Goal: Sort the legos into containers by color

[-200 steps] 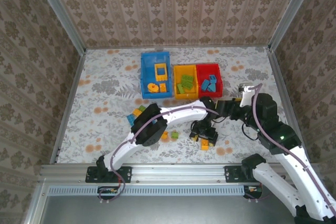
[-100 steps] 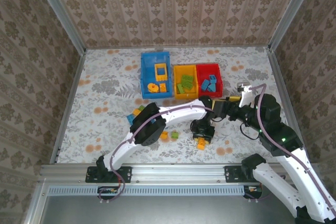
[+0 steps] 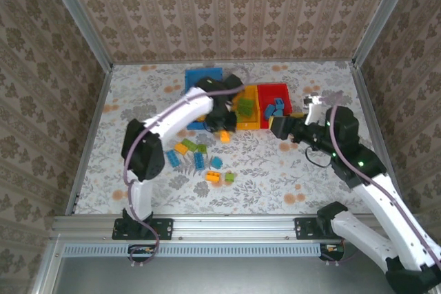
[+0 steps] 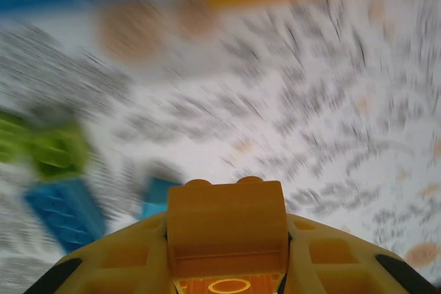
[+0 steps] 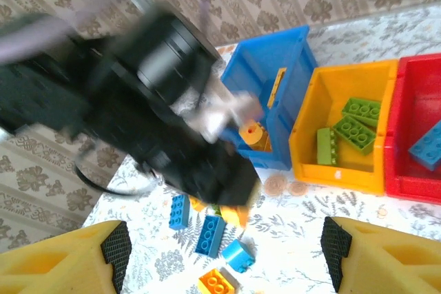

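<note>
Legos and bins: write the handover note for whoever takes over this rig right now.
Left end effector: shut on an orange brick, lifted off the table beside the blue bin.
Right end effector: open and empty, just in front of the red bin.
Done: orange bricks lie in the blue bin, green bricks in the yellow bin, blue bricks in the red bin.
Left: release the held brick into the blue bin, then sort the loose bricks on the table, a mix of orange, green and blue.
</note>
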Controlling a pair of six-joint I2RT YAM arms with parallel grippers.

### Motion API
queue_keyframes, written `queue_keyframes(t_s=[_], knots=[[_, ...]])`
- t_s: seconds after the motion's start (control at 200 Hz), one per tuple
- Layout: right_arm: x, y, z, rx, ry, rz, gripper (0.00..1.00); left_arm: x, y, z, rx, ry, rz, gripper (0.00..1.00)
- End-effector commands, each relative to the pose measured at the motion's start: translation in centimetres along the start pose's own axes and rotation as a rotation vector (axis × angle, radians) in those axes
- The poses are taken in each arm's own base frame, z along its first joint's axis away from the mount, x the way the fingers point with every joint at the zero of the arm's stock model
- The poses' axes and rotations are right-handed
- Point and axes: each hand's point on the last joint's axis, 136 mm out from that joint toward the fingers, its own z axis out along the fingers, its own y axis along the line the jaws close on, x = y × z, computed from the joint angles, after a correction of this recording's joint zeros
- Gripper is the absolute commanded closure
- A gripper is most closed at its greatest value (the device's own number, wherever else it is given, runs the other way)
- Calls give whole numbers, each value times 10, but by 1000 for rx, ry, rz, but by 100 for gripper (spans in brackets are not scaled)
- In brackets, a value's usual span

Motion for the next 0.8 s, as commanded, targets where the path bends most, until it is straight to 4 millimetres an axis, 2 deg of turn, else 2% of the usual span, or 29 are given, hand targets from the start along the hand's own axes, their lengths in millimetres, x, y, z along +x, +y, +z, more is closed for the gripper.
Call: queue_keyframes(t_s=[0.0,0.08,0.18,0.265,0.36,0.49,0.66,0.795], knots=[[-9,15,27,-75,1,2,24,-38,37,-22,-74,-91,40,75],[-6,18,53,-80,49,-23,24,-75,55,-31,-87,-160,15,76],[-7,30,83,-95,55,-64,24,-116,71,-28,-121,-234,-5,76],[-10,41,102,-116,9,-84,24,-144,80,-23,-143,-282,-28,77],[-13,45,119,-121,9,-63,24,-165,89,-9,-186,-306,-43,78],[-12,42,128,-106,21,-62,24,-176,105,12,-245,-290,-75,78],[-5,38,133,-98,56,-74,23,-174,113,38,-263,-247,-81,76],[0,34,137,-94,76,-61,23,-171,114,47,-262,-230,-85,59]])
